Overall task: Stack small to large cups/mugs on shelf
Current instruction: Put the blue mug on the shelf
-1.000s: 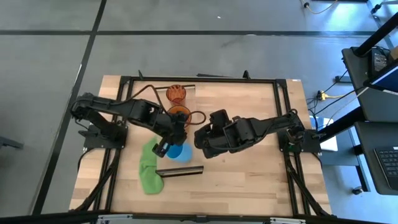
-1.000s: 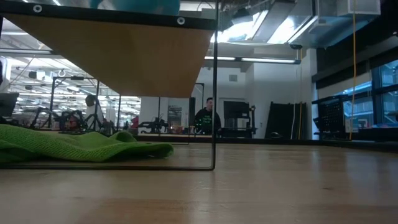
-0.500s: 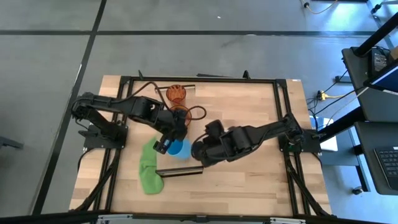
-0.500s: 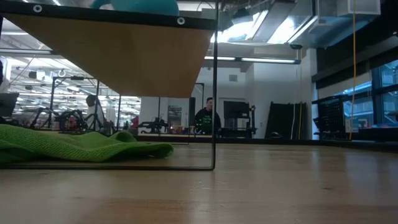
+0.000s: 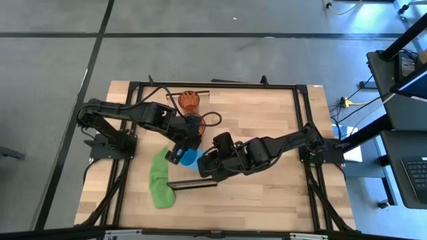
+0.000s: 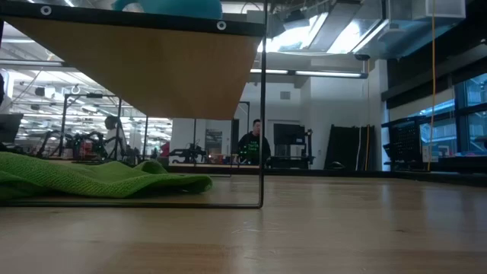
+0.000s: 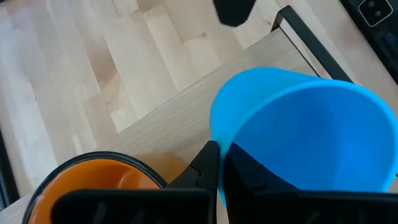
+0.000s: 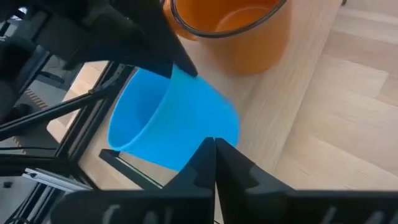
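Our left gripper [image 7: 217, 165] pinches the blue mug [image 7: 305, 137] rim, tilted for stacking; right gripper [image 8: 214, 149], closed and empty, nears from 3 o'clock.

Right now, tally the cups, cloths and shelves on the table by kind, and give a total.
Cups/mugs: 3 (light blue mug, orange mug, dark red tumbler)
Cloths: 1 (green cloth)
Shelves: 1 (shelf)
Total: 5
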{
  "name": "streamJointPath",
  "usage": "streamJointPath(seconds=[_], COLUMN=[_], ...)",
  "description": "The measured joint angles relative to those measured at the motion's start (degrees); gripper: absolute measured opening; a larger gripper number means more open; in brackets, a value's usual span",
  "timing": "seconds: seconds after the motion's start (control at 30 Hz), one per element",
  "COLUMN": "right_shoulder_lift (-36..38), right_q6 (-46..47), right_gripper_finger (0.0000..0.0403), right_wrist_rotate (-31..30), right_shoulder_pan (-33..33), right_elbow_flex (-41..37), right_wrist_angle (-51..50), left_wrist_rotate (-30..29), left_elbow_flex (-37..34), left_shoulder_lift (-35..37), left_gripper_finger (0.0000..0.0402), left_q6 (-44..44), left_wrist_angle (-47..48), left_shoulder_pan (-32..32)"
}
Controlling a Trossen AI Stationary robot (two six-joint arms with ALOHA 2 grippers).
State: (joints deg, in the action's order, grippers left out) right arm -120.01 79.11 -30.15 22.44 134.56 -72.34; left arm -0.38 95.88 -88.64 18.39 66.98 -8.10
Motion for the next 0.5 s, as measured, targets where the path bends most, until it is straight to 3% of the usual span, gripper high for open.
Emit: streamJointPath(seconds=[0.5], right_shoulder_lift=[-0.09], right_q6=[4.37], right_gripper_finger=[0.0002], right_wrist_rotate=[3.80], right_shoulder_pan=[0.37], right_elbow_flex=[-8.12], right_wrist_angle=[1.43], left_wrist_rotate=[-0.04], left_elbow_flex=[-0.02], left_shoulder_lift=[0.02], left_gripper_finger=[0.0003], left_q6=[-0.22], left_wrist_angle=[-0.22], left_shoulder_pan=[0.00])
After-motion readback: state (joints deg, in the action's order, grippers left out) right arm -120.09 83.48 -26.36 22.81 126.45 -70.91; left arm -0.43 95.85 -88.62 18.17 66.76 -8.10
